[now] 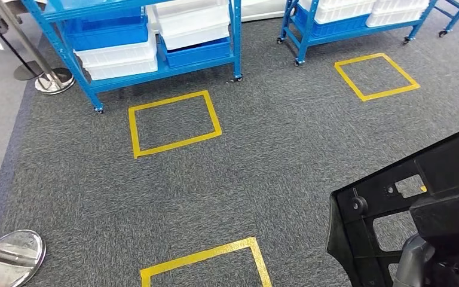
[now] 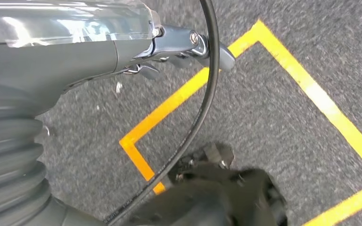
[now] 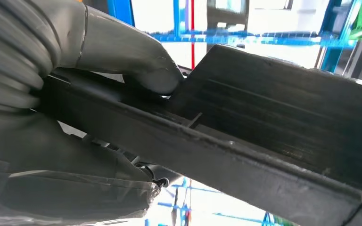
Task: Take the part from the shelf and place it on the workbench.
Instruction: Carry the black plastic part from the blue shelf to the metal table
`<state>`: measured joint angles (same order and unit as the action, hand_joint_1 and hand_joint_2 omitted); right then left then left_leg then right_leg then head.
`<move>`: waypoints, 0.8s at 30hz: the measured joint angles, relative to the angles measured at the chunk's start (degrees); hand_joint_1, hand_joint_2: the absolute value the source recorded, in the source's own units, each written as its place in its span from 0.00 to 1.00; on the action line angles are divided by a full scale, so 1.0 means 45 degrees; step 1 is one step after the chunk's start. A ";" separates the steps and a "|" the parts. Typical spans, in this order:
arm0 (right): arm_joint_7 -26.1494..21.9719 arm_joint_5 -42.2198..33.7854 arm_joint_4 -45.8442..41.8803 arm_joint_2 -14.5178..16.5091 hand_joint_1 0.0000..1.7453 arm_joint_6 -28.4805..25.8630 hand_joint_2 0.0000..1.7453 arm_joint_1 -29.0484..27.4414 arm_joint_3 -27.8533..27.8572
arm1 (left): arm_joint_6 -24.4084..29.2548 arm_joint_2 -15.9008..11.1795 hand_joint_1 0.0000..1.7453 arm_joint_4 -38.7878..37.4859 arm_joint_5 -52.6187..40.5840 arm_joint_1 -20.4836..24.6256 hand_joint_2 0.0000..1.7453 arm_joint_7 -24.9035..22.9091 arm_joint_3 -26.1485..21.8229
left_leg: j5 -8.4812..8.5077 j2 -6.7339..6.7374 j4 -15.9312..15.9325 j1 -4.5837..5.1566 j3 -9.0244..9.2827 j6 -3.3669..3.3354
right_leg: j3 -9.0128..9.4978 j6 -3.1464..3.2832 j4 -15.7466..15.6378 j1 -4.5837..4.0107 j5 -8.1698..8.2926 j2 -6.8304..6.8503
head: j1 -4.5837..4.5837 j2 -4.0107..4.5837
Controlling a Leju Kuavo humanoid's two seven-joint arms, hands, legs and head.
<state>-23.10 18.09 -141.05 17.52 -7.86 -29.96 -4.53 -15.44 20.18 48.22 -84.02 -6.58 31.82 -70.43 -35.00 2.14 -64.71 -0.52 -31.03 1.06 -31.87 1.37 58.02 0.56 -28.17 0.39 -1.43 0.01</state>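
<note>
Open grey carpet [image 1: 263,161] ahead, yellow tape squares [image 1: 173,122] flat underfoot; blue wheeled shelves [image 1: 155,66] bar far side, chrome stanchion bases [image 1: 12,257] flank left edge.

Matt black plastic part [image 1: 394,197]

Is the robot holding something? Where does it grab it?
Yes. The right hand grips a black plastic part along one edge, thumb pressed on top. The left hand holds nothing.

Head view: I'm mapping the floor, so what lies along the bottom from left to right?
Chrome stanchion base → yellow tape square → black part.
</note>
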 joint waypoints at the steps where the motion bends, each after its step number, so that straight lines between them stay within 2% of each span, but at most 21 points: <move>1: 0.0054 0.0105 0.0001 0.0046 1.00 0.0106 1.00 0.0017 0.0010 | 0.0007 -0.0001 0.00 -0.0001 -0.0001 -0.0011 1.00 -0.0021 -0.0001 | -0.0424 -0.0222 -0.0873 -0.0010 -0.0387 0.0021 | -0.0044 0.0042 0.0011 -0.0005 0.0024 -0.0144 | -0.0022 -0.0001; 2: 0.0138 0.0236 0.0024 0.0086 1.00 0.0221 1.00 0.0044 0.0015 | 0.0010 -0.0002 0.00 -0.0002 -0.0006 -0.0018 1.00 -0.0045 -0.0002 | -0.0689 -0.0320 -0.1616 -0.0014 -0.0726 0.0031 | -0.0080 0.0065 0.0029 -0.0018 0.0041 -0.0305 | -0.0027 -0.0001; 3: 0.0240 0.0367 0.0058 0.0119 1.00 0.0317 1.00 0.0082 0.0017 | 0.0006 -0.0002 0.00 -0.0004 -0.0010 -0.0021 1.00 -0.0063 -0.0004 | -0.0693 -0.0356 -0.1975 -0.0014 -0.0895 0.0021 | -0.0105 0.0076 0.0056 -0.0032 0.0051 -0.0473 | -0.0025 0.0000; 4: 0.0351 0.0484 0.0106 0.0143 1.00 0.0384 1.00 0.0142 0.0018 | -0.0004 -0.0002 0.00 -0.0005 -0.0017 -0.0018 1.00 -0.0075 -0.0004 | -0.0441 -0.0377 -0.1850 -0.0013 -0.0846 -0.0009 | -0.0117 0.0080 0.0089 -0.0044 0.0055 -0.0643 | -0.0027 -0.0001; 5: 0.0471 0.0593 0.0164 0.0161 1.00 0.0424 1.00 0.0223 0.0019 | -0.0016 -0.0002 0.00 -0.0005 -0.0027 -0.0016 1.00 -0.0080 -0.0004 | 0.0013 -0.0449 -0.1254 -0.0013 -0.0580 -0.0061 | -0.0117 0.0078 0.0121 -0.0057 0.0057 -0.0819 | -0.0027 -0.0001; 6: 0.0581 0.0684 0.0228 0.0172 1.00 0.0441 1.00 0.0315 0.0019 | -0.0028 -0.0005 0.00 -0.0005 -0.0038 -0.0018 1.00 -0.0080 -0.0004 | 0.0504 -0.0705 -0.0384 -0.0012 -0.0203 -0.0138 | -0.0119 0.0069 0.0145 -0.0056 0.0061 -0.0986 | -0.0026 0.0000; 7: 0.0683 0.0758 0.0302 0.0176 1.00 0.0445 1.00 0.0414 0.0019 | -0.0040 -0.0013 0.00 -0.0006 -0.0057 -0.0022 1.00 -0.0078 -0.0007 | 0.0870 -0.1091 0.0429 -0.0018 0.0133 -0.0226 | -0.0141 0.0035 0.0177 -0.0069 0.0077 -0.1142 | -0.0009 -0.0001; 9: 0.0868 0.0907 0.0446 0.0176 1.00 0.0440 1.00 0.0583 0.0019 | -0.0065 -0.0028 0.00 -0.0009 -0.0103 -0.0025 1.00 -0.0065 -0.0021 | 0.1136 -0.1676 0.1367 0.0005 0.0485 -0.0355 | -0.0274 -0.0104 0.0211 -0.0020 0.0154 -0.1440 | 0.0013 -0.0001; 10: 0.0950 0.0972 0.0508 0.0176 1.00 0.0436 1.00 0.0633 0.0021 | -0.0090 -0.0033 0.00 -0.0009 -0.0130 -0.0016 1.00 -0.0053 -0.0028 | 0.1126 -0.1709 0.1453 0.0029 0.0502 -0.0392 | -0.0355 -0.0206 0.0209 0.0014 0.0214 -0.1589 | 0.0021 -0.0002; 11: 0.1029 0.1039 0.0558 0.0176 1.00 0.0435 1.00 0.0658 0.0021 | -0.0119 -0.0027 0.00 -0.0008 -0.0152 0.0000 1.00 -0.0038 -0.0032 | 0.1164 -0.1558 0.1532 0.0038 0.0515 -0.0430 | -0.0421 -0.0312 0.0181 0.0040 0.0282 -0.1753 | 0.0016 -0.0002; 12: 0.1088 0.1092 0.0601 0.0176 1.00 0.0434 1.00 0.0660 0.0021 | -0.0152 -0.0015 0.00 -0.0008 -0.0181 0.0019 1.00 -0.0023 -0.0033 | 0.1237 -0.1373 0.1623 0.0019 0.0538 -0.0481 | -0.0473 -0.0393 0.0200 0.0037 0.0291 -0.1744 | 0.0022 -0.0002; 13: 0.1123 0.1131 0.0635 0.0177 1.00 0.0431 1.00 0.0675 0.0021 | -0.0177 -0.0002 0.00 -0.0008 -0.0209 0.0030 1.00 -0.0006 -0.0033 | 0.1320 -0.1182 0.1736 -0.0014 0.0571 -0.0547 | -0.0572 -0.0456 0.0354 0.0009 0.0172 -0.1532 | 0.0053 -0.0001; 14: 0.1150 0.1161 0.0669 0.0176 1.00 0.0430 1.00 0.0705 0.0021 | -0.0196 0.0010 0.00 -0.0010 -0.0232 0.0030 1.00 0.0006 -0.0034 | 0.1395 -0.0963 0.1846 -0.0048 0.0592 -0.0611 | -0.0770 -0.0506 0.0752 -0.0025 -0.0101 -0.1190 | 0.0101 0.0000; 16: 0.1176 0.1186 0.0740 0.0174 1.00 0.0425 1.00 0.0766 0.0022 | -0.0211 0.0017 0.00 -0.0010 -0.0260 0.0006 1.00 0.0017 -0.0040 | 0.1445 -0.0550 0.1918 -0.0046 0.0585 -0.0682 | -0.1433 -0.0581 0.2166 -0.0012 -0.0927 -0.0444 | 0.0183 0.0000; 17: 0.1189 0.1187 0.0787 0.0172 1.00 0.0420 1.00 0.0778 0.0022 | -0.0211 0.0017 0.00 -0.0010 -0.0265 -0.0002 1.00 0.0016 -0.0045 | 0.1441 -0.0332 0.1911 -0.0031 0.0562 -0.0688 | -0.1773 -0.0630 0.2914 0.0022 -0.1246 -0.0284 | 0.0194 -0.0001; 18: 0.1200 0.1187 0.0837 0.0172 1.00 0.0407 1.00 0.0776 0.0022 | -0.0211 0.0017 0.00 -0.0010 -0.0268 0.0000 1.00 0.0016 -0.0049 | 0.1429 -0.0127 0.1901 -0.0023 0.0549 -0.0679 | -0.1951 -0.0673 0.3353 0.0061 -0.1353 -0.0199 | 0.0196 -0.0002; 19: 0.1208 0.1187 0.0885 0.0172 1.00 0.0391 1.00 0.0773 0.0023 | -0.0214 0.0017 0.00 -0.0011 -0.0275 0.0008 1.00 0.0016 -0.0051 | 0.1410 0.0070 0.1891 -0.0019 0.0544 -0.0663 | -0.1916 -0.0707 0.3385 0.0100 -0.1247 -0.0135 | 0.0197 -0.0002; 20: 0.1216 0.1190 0.0921 0.0172 1.00 0.0373 1.00 0.0774 0.0023 | -0.0220 0.0017 0.00 -0.0012 -0.0284 0.0020 1.00 0.0016 -0.0052 | 0.1385 0.0242 0.1875 -0.0019 0.0551 -0.0635 | -0.1608 -0.0723 0.2898 0.0128 -0.0930 -0.0056 | 0.0197 -0.0002; 22: 0.1222 0.1218 0.0959 0.0172 1.00 0.0343 1.00 0.0802 0.0025 | -0.0237 0.0017 0.00 -0.0015 -0.0323 0.0044 1.00 0.0013 -0.0056 | 0.1292 0.0517 0.1811 0.0011 0.0606 -0.0529 | -0.0568 -0.0672 0.1170 0.0113 -0.0243 0.0448 | 0.0197 -0.0002; 23: 0.1224 0.1241 0.0970 0.0175 1.00 0.0329 1.00 0.0828 0.0025 | -0.0243 0.0016 0.00 -0.0015 -0.0357 0.0053 1.00 0.0013 -0.0066 | 0.1239 0.0629 0.1773 0.0038 0.0632 -0.0458 | -0.0180 -0.0620 0.0498 0.0077 -0.0056 0.0681 | 0.0186 -0.0002; 24: 0.1227 0.1266 0.0982 0.0176 1.00 0.0318 1.00 0.0856 0.0027 | -0.0245 0.0015 0.00 -0.0015 -0.0398 0.0065 1.00 0.0013 -0.0084 | 0.1198 0.0732 0.1744 0.0064 0.0667 -0.0388 | 0.0025 -0.0561 0.0119 0.0032 0.0005 0.0845 | 0.0175 -0.0002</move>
<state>-17.58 23.79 -136.63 18.31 -6.43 -26.10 -4.41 -16.55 20.25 48.15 -85.81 -6.29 31.88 -70.81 -29.61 5.44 -56.86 -0.23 -28.03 -0.69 -31.76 -1.16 58.55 0.70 -28.15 4.19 -0.64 0.00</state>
